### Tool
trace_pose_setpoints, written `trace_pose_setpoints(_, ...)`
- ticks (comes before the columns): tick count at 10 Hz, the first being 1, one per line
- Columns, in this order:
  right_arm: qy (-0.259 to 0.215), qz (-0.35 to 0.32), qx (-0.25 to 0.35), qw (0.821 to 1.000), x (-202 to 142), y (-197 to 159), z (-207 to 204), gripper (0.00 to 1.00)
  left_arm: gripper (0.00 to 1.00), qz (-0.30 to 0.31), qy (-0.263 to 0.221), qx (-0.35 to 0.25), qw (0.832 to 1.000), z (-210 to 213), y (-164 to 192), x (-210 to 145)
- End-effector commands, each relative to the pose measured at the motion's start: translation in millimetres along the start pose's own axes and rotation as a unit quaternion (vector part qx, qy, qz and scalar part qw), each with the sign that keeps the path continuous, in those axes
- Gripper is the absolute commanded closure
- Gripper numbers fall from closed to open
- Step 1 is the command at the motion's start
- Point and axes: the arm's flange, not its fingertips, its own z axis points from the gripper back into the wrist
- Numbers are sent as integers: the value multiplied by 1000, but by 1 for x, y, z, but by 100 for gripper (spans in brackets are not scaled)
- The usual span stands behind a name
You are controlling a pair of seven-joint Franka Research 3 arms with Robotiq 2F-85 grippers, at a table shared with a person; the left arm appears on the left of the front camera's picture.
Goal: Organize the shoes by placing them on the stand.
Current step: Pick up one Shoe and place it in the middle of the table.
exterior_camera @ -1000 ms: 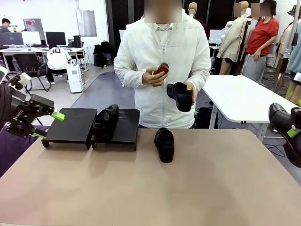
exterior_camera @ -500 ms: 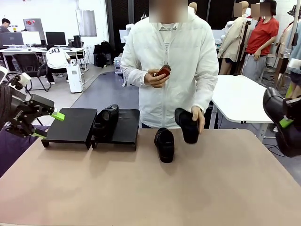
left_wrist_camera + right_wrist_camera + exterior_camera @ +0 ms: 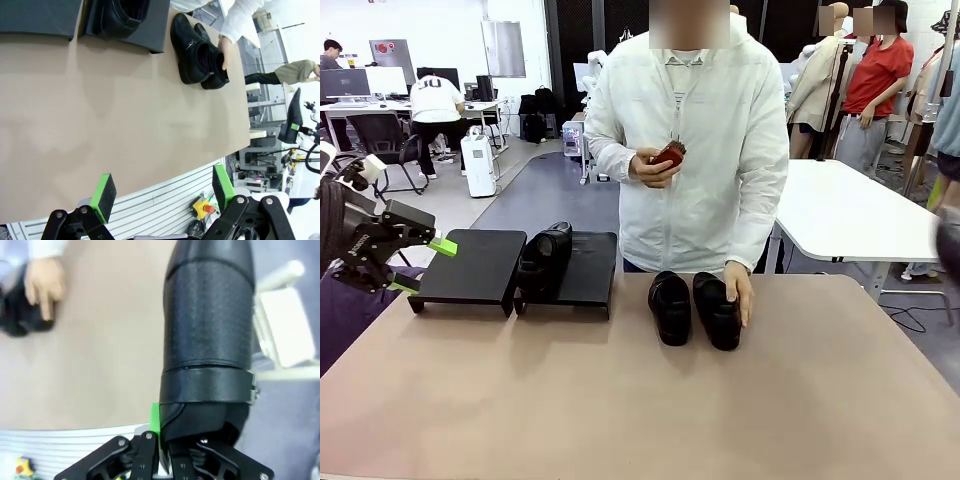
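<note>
One black loafer (image 3: 545, 258) sits on the right-hand rack (image 3: 592, 275) of the stand, toward that rack's left side. The left-hand rack (image 3: 470, 262) stands just beside it, both near the far edge of the tan surface (image 3: 620, 400).

To the right of the racks, two more loafers (image 3: 693, 308) lie side by side on the surface, touching, toes toward the person. The person's hand (image 3: 735, 290) rests against the outer side of the right one. The person's other hand (image 3: 650, 165) is raised at chest height and holds a small reddish object (image 3: 668, 152).

The fourth loafer (image 3: 207, 330) is in your right tool (image 3: 159, 426), which is clamped on its near end, with one green pad (image 3: 155, 419) pressed to its side. The right wrist view looks down past it at the right end of the surface.

Your left tool (image 3: 424, 266) hangs at the surface's left edge, just beside the left-hand rack, its jaws wide apart.
</note>
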Motion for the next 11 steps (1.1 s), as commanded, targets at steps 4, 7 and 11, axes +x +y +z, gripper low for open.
trace_pose_setpoints(4,26,-61,22,998,7,-26,-2,100,0,2,3,3,1000,1,2,-3)
trace_pose_setpoints(7,4,41,21,999,-11,99,19,100,0,2,3,3,1000,1,2,-3)
trace_pose_setpoints(11,103,131,34,985,-83,319,-17,100,0,2,3,3,1000,1,2,-3)
